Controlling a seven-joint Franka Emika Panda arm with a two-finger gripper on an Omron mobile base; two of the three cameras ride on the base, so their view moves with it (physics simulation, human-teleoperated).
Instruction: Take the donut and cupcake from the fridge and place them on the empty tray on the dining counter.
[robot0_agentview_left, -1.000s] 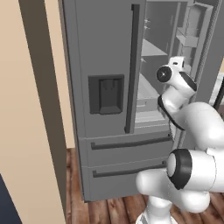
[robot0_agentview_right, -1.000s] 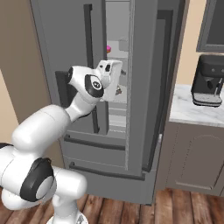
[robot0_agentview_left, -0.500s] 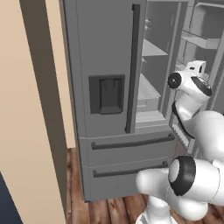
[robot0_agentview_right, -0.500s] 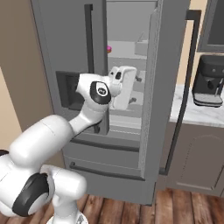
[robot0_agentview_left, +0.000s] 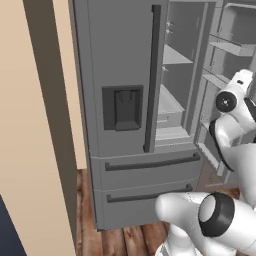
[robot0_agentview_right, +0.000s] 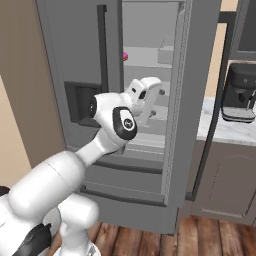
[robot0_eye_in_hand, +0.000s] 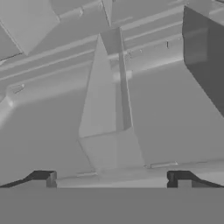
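My hand is wide open and carrying nothing; in the hand view its two dark fingertips sit far apart at the bottom of the frame, facing grey fridge shelving and a pale wedge-shaped divider at centre. In the right base view the hand sits mid-frame, inside the open right half of the fridge, level with a middle shelf.

Farther in and higher, at upper centre of that view, the donut shows as a sliver of pink icing peeking past the edge of the closed left door, resting on an upper shelf. A grey box-like shape sits to its right on the same shelf. I cannot pick out the cupcake from here. At the right edge a black coffee machine stands on a pale countertop.

In the left base view my forearm is at the right edge, close to the open door's bins.

My worry is the climb: the hand is below the donut's shelf, so lifting straight up could knock the shelf lip. The donut is half hidden behind the left door, so I could misjudge my approach and shove it deeper. The elbow could also clip the door bins.
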